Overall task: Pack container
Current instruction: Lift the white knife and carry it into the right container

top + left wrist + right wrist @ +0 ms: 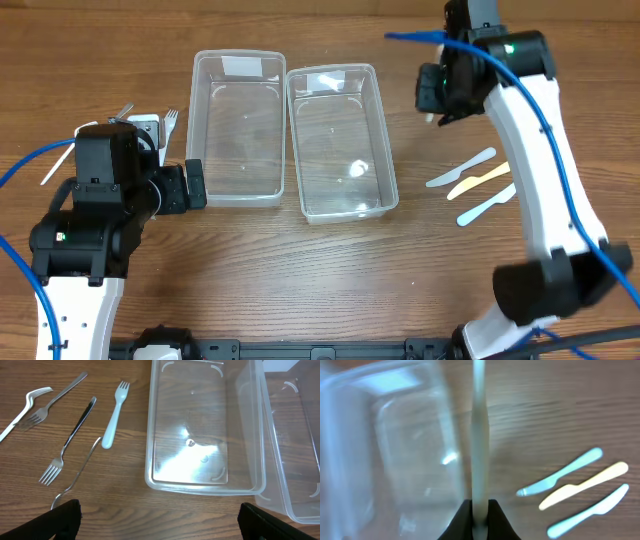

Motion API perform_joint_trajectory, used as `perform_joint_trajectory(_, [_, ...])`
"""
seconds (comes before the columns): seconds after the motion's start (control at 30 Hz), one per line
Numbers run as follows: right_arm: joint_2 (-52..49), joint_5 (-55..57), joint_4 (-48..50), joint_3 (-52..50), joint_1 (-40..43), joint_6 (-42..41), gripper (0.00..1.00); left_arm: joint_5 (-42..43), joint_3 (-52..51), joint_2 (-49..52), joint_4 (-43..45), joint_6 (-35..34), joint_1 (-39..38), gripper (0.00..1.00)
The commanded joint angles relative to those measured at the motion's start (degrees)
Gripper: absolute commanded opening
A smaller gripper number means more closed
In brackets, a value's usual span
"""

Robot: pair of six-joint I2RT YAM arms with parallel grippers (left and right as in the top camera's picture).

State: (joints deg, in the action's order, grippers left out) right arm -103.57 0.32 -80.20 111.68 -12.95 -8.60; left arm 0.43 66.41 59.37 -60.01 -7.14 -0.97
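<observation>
Two clear plastic containers stand side by side, the left one (238,125) and the right one (341,140), both empty. My right gripper (437,100) is raised to the right of the right container and is shut on a pale plastic utensil (479,435) that sticks straight out from its fingers (480,516). I cannot tell which kind of utensil it is. My left gripper (194,185) is open and empty at the left container's near-left corner. In the left wrist view its fingers (160,520) straddle bare wood in front of that container (152,460).
Several metal forks (65,445) and a pale blue plastic fork (113,416) lie left of the left container. Three plastic knives lie right of the containers: pale blue (462,168), cream (478,182) and blue (487,204). The right wrist view is motion-blurred.
</observation>
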Motion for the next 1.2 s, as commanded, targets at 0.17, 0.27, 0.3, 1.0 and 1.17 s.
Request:
perform_joint_trajectory(0.17, [1.62, -3.48, -3.76, -1.64, -11.13, 7.17, 0.04, 0.24, 1.42, 0.2, 0.26, -0.15, 0.59, 1.0])
perform_joint_trajectory(0.27, [1.53, -3.48, -1.99, -5.57, -14.12, 7.1, 0.04, 0.26, 1.42, 0.2, 0.26, -0.17, 0.59, 1.0])
perform_joint_trajectory(0.3, [1.55, -3.45, -0.96, -7.3, -14.86, 6.84, 0.04, 0.26, 1.42, 0.2, 0.24, -0.17, 0.59, 1.0])
perform_joint_trajectory(1.0, [1.55, -7.48, 13.99, -27.04, -16.9, 5.2, 0.35, 0.24, 1.42, 0.2, 0.26, -0.15, 0.59, 1.0])
perform_joint_trajectory(1.17, [2.16, -3.04, 11.63, -20.06, -16.55, 0.87, 0.33, 0.24, 1.42, 0.2, 0.26, -0.15, 0.59, 1.0])
